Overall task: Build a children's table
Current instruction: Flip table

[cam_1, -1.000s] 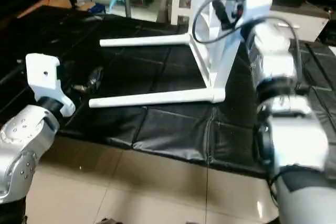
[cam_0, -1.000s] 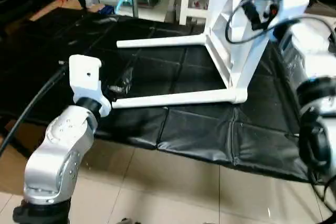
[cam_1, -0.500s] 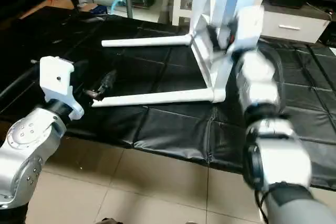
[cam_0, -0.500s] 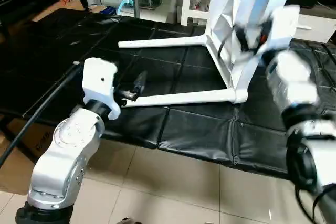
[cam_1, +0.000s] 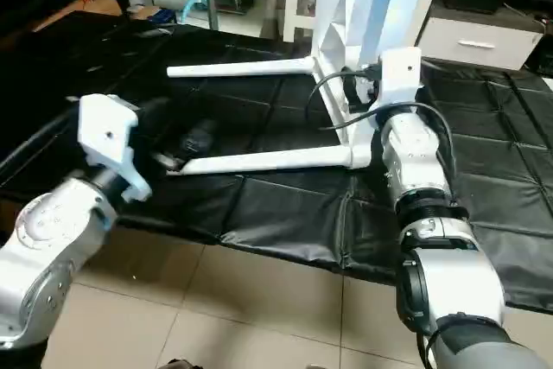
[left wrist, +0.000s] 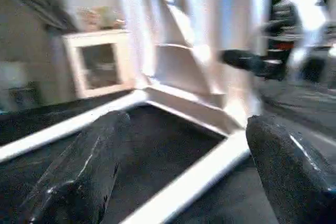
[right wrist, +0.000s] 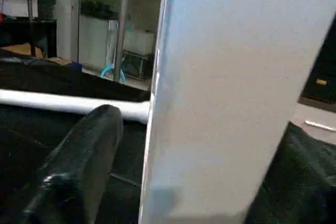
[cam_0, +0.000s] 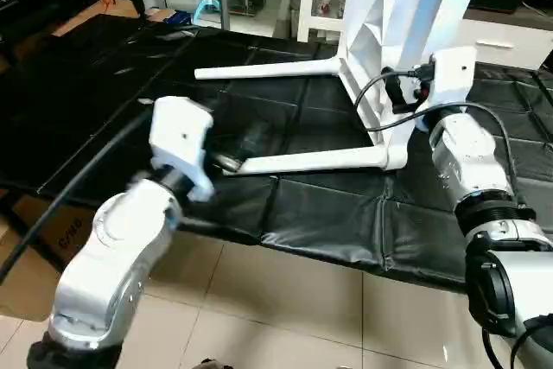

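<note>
Head views: the children's table [cam_0: 380,49] stood on its edge on the black-covered table top [cam_0: 328,213], two legs [cam_0: 311,160] lying level, presumably exposing remaining sockets. The left end effector [cam_0: 238,149] hung released beside the nearer leg's tip.

Left wrist view: its fingers [left wrist: 84,166] straddled that leg without contact.

Right wrist view: the right end effector [right wrist: 173,182] bracketed the top's edge; grip undeterminable.

Head pair looks forward-down over mat [cam_0: 328,213]; wrist cams sit close, level, all sharing the table [cam_0: 380,41].
</note>
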Robot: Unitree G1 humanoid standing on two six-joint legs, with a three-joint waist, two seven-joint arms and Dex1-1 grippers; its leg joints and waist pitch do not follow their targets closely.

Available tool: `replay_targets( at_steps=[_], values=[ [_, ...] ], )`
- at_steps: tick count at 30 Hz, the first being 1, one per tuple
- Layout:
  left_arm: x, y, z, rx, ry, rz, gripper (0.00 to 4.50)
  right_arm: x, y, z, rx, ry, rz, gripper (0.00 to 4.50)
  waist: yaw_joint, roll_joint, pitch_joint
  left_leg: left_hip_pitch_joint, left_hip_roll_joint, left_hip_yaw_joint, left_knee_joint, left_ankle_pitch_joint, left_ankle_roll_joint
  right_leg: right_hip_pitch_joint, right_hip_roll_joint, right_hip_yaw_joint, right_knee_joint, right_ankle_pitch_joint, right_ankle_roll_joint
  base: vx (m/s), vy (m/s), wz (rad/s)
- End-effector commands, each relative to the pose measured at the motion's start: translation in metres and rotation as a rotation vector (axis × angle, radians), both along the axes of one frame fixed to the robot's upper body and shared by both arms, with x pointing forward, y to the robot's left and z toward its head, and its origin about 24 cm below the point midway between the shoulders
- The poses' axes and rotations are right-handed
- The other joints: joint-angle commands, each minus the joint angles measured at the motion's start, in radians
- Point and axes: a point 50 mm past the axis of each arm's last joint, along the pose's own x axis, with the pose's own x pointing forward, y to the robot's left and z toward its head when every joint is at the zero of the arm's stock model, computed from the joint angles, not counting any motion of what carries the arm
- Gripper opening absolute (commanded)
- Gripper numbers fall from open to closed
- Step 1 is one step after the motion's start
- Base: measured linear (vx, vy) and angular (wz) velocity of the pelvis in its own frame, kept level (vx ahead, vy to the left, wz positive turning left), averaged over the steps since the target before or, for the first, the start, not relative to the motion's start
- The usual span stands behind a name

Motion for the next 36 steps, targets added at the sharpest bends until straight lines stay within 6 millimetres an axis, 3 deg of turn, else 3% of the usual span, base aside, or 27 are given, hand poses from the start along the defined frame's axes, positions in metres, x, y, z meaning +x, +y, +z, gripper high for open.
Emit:
replay_targets(
  at_steps=[1,9,18,29,36],
  values=[
    [-0.003,-0.001,-0.001,0.010,0.018,-0.018,4.00,0.001,-0.003,0.003,-0.004,-0.007,-0.013,3.55,-0.007,0.009,-0.075,0.042,0.032,-0.019,-0.083,-0.284,-0.027,0.033,-0.015,0.003,-0.057,-0.149,-0.215,0.000,0.000,0.00],
    [-0.003,0.002,-0.001,0.006,0.016,-0.011,4.00,0.001,0.000,0.004,-0.016,-0.006,-0.001,2.96,-0.009,0.010,-0.073,0.044,0.032,-0.021,-0.085,-0.315,-0.039,0.029,-0.016,0.004,-0.061,-0.195,-0.197,0.000,0.000,0.00],
    [-0.003,0.003,0.000,0.006,0.022,-0.016,4.00,0.002,-0.004,0.004,-0.021,0.005,-0.006,2.12,-0.009,0.011,-0.074,0.043,0.032,-0.021,-0.084,-0.306,-0.035,0.030,-0.015,0.004,-0.060,-0.173,-0.201,0.000,0.000,0.00],
    [-0.002,0.004,0.001,0.006,0.016,0.001,4.00,0.005,-0.006,0.013,-0.041,-0.012,-0.004,1.99,-0.009,0.009,-0.073,0.040,0.032,-0.020,-0.083,-0.301,-0.025,0.029,-0.017,0.005,-0.062,-0.205,-0.196,0.000,0.000,0.00],
    [0.000,0.008,0.004,0.017,-0.002,0.028,4.00,0.009,-0.018,0.038,-0.112,-0.066,-0.065,1.98,-0.008,0.007,-0.073,0.041,0.031,-0.019,-0.081,-0.306,-0.023,0.027,-0.016,0.004,-0.063,-0.218,-0.195,0.000,0.000,0.00]
  ],
)
